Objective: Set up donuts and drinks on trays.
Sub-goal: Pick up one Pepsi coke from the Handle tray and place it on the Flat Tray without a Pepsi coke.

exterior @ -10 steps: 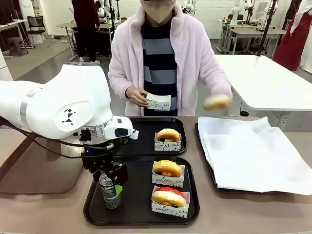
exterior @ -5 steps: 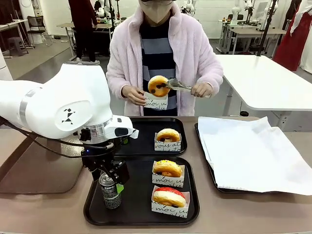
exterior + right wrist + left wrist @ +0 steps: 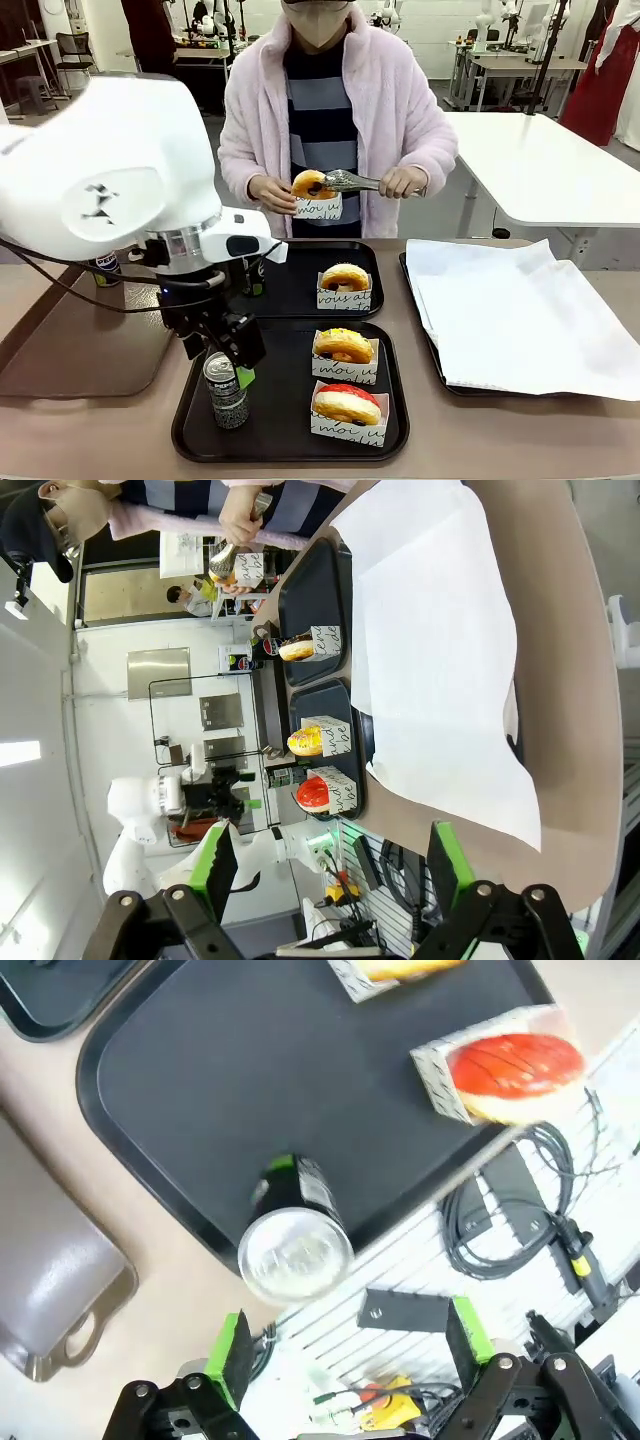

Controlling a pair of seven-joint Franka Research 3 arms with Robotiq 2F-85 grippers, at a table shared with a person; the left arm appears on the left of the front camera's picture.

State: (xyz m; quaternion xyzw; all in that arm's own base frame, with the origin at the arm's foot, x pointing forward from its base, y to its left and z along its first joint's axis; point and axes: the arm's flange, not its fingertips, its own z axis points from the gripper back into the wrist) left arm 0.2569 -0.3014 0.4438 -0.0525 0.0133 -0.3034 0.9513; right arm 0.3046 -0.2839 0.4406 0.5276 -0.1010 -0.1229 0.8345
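Stood upright at 8 o'clock on the near matte black square tray (image 3: 290, 440): the slim black soda can with silver top (image 3: 226, 389). Hung directly above it, jaws spread wide and gripping nothing: the left gripper (image 3: 350, 1345). Also open and well apart: the right gripper (image 3: 325, 865).
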